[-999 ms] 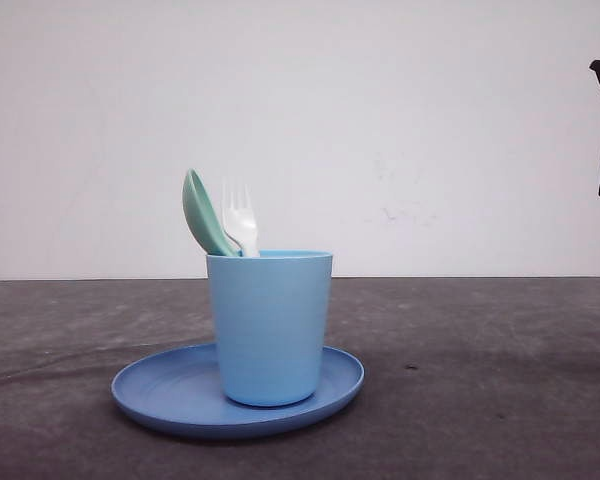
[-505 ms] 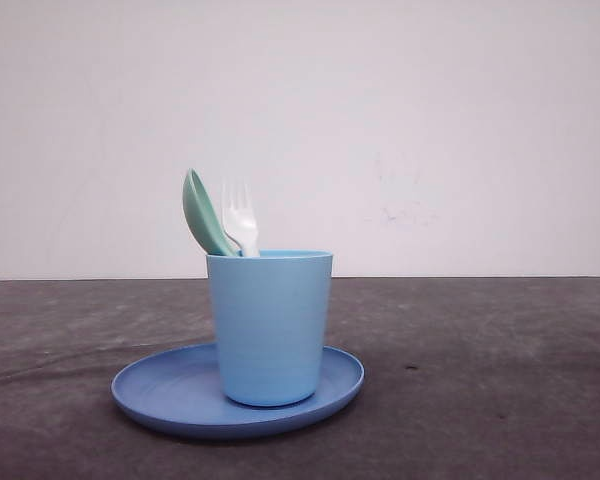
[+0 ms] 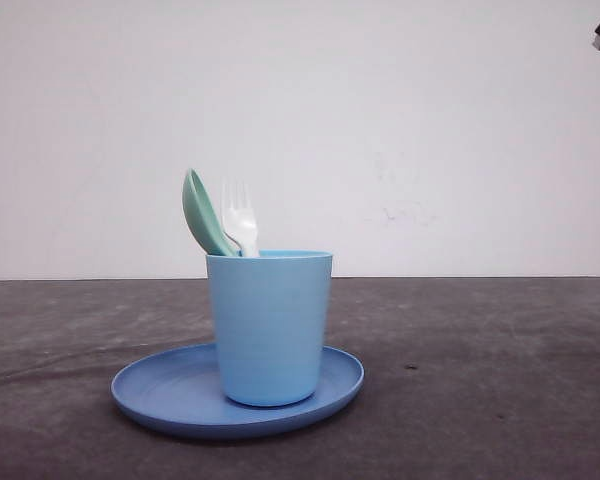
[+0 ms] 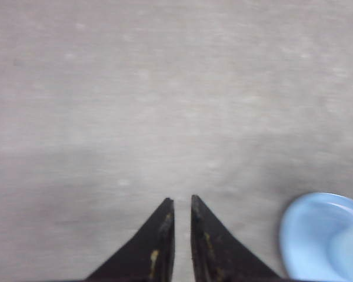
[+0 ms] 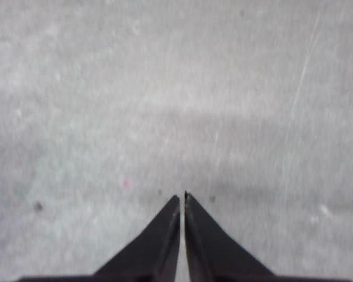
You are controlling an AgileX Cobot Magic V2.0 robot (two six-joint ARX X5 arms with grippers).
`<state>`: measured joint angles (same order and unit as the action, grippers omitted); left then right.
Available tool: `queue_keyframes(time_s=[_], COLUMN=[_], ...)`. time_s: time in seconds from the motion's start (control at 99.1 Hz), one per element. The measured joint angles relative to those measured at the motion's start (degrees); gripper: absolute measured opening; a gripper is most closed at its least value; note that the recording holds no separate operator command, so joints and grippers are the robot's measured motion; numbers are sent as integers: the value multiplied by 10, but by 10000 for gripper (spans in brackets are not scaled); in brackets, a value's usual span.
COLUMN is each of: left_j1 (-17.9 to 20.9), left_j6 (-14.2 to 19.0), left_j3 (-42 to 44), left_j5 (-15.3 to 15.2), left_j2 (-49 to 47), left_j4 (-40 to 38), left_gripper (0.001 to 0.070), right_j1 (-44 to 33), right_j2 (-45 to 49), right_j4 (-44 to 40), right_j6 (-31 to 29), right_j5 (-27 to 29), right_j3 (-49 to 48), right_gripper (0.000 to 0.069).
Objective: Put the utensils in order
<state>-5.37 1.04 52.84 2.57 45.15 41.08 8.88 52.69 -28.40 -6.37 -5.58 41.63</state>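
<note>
With both utensils standing in the cup, I judge the sorting done and only retreat left.

Centre of the front frame: small white plastic fork (image 3: 240, 218) and mint-green plastic spoon (image 3: 204, 214) stand heads-up in the light blue plastic cup (image 3: 269, 326), which sits on the round blue plate (image 3: 170, 392). My left gripper (image 4: 182, 202) and right gripper (image 5: 182, 197) hang over bare grey tabletop (image 3: 500, 380), jaws nearly together, holding nothing. Next I'd simply park the arms.

plain white wall (image 3: 430, 120), dark grey table (image 3: 500, 380)
</note>
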Motion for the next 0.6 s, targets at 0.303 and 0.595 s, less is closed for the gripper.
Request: queue_keyframes(time_s=[0.303,0.595], left_j1=[19,23], left_j6=[-2,35], left_j3=[-212,-445], left_j5=[-50,-52], left_j2=[-205,-398], left_j4=[-188,-263], left_gripper=[25,25], right_j1=[0,0], right_j2=[0,0], right_j4=[62,123], right_j6=[0,0], right_j5=[0,0], right_j3=[0,0], right_gripper=[14,14])
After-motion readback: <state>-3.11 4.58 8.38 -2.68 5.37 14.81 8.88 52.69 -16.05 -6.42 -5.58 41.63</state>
